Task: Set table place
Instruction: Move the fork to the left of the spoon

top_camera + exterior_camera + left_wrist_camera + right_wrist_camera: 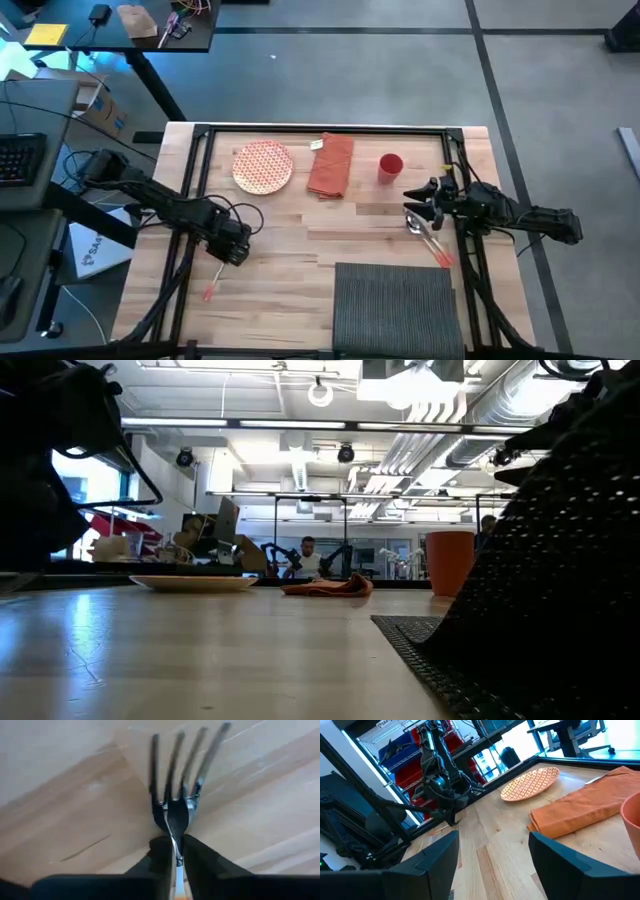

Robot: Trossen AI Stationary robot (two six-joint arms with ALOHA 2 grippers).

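Left gripper point(236, 250): over table's left-centre, fingers point(161, 854) clamped on fork point(176, 805) neck.
Right gripper point(412, 204): near red cup point(390, 166), above spoon point(428, 238); fingers point(440, 852) apart.
Placemat point(398, 308): table point(300, 250) near edge, right of centre.
Plate point(263, 166), orange napkin point(331, 166): far side.
Writing: none legible.

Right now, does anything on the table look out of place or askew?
Mildly. The placemat lies bare at the near edge while the plate, orange napkin and red cup sit at the far side. A spoon lies slanted beside the right pincer. The left pincer grips a fork. Nothing is spilled or visibly damaged.
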